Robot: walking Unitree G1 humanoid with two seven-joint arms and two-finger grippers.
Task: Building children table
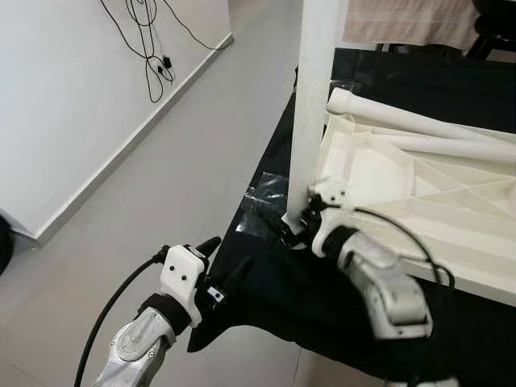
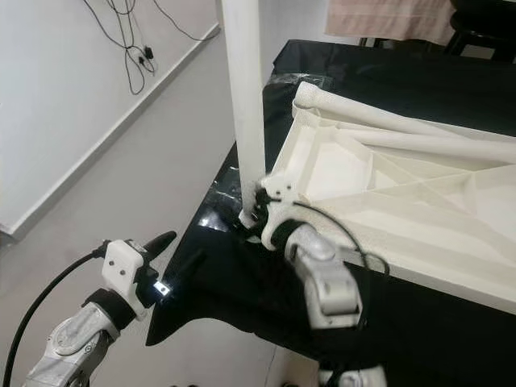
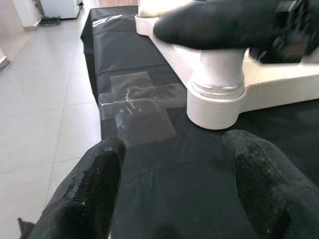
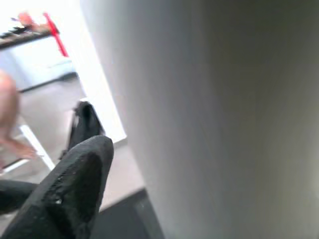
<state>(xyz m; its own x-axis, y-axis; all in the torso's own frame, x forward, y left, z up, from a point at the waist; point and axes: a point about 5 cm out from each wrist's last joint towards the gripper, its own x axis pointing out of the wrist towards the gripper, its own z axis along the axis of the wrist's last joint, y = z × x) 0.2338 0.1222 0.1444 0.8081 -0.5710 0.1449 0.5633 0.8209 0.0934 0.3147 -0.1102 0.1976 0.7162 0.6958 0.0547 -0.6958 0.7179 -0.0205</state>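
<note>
A white children's table [image 1: 387, 173] lies upside down on a black-covered surface [image 1: 266, 282]. One white leg [image 1: 310, 105] stands upright at its near left corner, seated in a round socket [image 3: 215, 99]. My right gripper [image 1: 295, 226] is open at the base of this leg; one of its black fingers [image 3: 214, 22] crosses in front of the leg, and the leg [image 4: 224, 109] looms close in the right wrist view. My left gripper [image 1: 224, 260] hovers open at the edge of the black cover, below and left of the socket, holding nothing.
A second white leg [image 1: 419, 121] lies across the upturned table. A piece of clear plastic [image 3: 139, 112] rests on the black cover beside the socket. Grey tiled floor [image 1: 185, 153] stretches to the left, up to a white wall with hanging cables [image 1: 151, 56].
</note>
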